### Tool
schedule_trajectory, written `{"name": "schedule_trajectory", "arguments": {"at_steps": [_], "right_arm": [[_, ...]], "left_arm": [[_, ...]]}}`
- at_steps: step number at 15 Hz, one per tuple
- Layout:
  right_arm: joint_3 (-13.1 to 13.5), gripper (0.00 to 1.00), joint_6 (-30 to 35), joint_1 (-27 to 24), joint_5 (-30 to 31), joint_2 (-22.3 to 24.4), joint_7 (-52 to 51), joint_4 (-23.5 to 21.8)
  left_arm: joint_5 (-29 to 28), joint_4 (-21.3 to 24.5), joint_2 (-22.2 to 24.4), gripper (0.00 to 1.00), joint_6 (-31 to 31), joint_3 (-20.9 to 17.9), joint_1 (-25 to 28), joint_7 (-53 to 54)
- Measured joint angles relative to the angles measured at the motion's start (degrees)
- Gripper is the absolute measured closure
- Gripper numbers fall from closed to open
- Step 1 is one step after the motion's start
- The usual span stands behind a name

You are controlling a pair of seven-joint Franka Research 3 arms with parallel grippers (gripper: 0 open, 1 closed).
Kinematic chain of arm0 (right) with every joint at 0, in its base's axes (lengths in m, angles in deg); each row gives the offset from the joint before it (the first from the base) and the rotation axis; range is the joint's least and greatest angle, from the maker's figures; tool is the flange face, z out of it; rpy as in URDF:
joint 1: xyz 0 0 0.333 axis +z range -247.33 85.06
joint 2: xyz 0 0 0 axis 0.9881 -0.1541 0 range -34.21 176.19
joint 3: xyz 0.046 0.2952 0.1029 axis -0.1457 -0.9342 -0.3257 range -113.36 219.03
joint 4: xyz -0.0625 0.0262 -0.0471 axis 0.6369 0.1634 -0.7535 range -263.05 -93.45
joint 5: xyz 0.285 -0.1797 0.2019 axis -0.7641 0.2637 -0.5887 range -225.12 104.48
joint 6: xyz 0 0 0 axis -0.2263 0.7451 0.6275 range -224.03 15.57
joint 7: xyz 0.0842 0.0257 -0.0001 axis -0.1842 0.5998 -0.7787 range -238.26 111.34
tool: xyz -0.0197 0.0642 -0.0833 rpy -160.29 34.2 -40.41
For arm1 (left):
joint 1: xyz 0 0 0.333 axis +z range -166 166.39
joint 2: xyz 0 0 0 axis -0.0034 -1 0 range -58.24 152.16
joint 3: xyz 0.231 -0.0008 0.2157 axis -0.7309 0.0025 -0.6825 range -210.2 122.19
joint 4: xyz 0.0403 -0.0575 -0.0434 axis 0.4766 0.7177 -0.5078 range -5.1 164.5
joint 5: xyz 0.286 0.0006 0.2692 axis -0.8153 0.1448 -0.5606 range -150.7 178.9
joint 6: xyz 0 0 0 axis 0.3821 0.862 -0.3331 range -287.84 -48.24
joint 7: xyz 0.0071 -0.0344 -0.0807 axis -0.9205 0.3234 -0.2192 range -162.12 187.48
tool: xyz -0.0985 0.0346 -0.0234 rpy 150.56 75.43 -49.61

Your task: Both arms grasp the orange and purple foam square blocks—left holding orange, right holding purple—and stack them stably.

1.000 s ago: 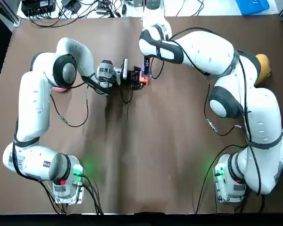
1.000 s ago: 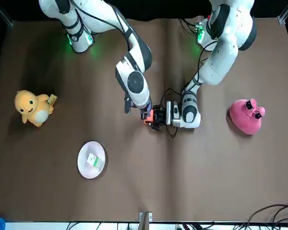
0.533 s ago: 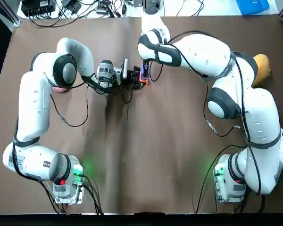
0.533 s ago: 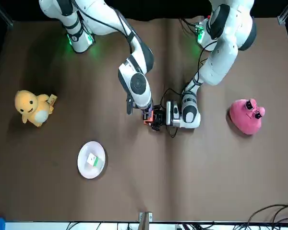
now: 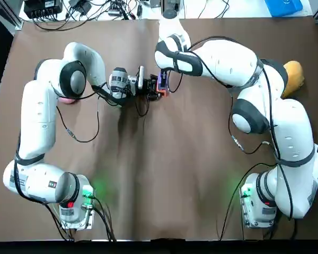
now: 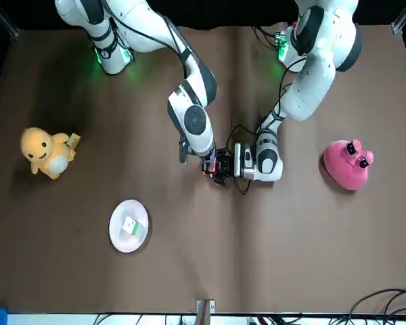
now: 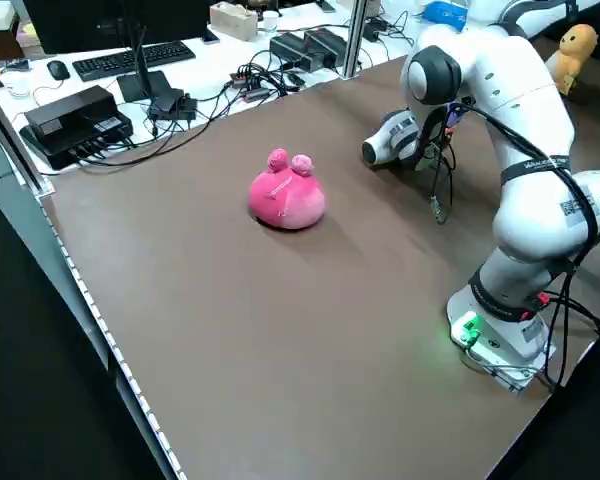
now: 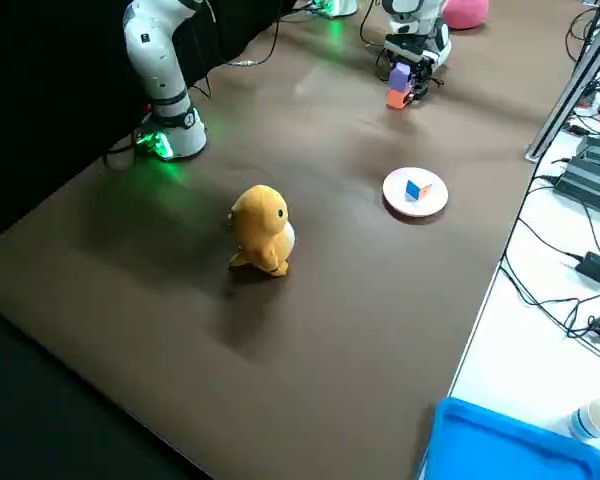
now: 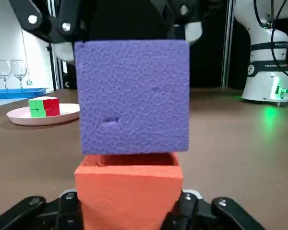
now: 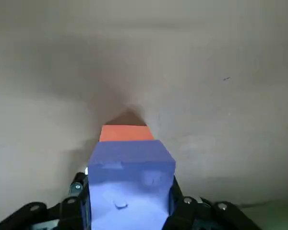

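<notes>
- Mid-table, left gripper (image 9: 129,203) clamps orange block (image 9: 128,184) low as a steady base.
- right gripper (image 10: 129,201) pinches purple block (image 9: 134,96) squarely on top so the edges line up.

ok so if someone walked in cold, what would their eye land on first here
The two arms meeting toward the table's far side: the left gripper grips the orange block, and the right gripper holds the purple block directly above it. Next come the pink plush toy on the robot's left and the yellow plush toy on its right.
</notes>
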Motion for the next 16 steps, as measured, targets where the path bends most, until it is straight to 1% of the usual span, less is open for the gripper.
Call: {"name": "schedule_trajectory", "arguments": {"at_steps": [3, 16], "right_arm": [[0.0, 0.4, -0.9, 0.2, 0.0, -0.2, 0.3, 0.0], [0.0, 0.4, -1.0, 0.3, 0.0, -0.2, 2.3, 0.0]], "left_arm": [[0.0, 0.0, 0.0, 0.41, 0.0, 0.0, 0.0, 0.0], [0.0, 0.0, 0.0, 0.41, 0.0, 0.0, 0.0, 0.0]]}}
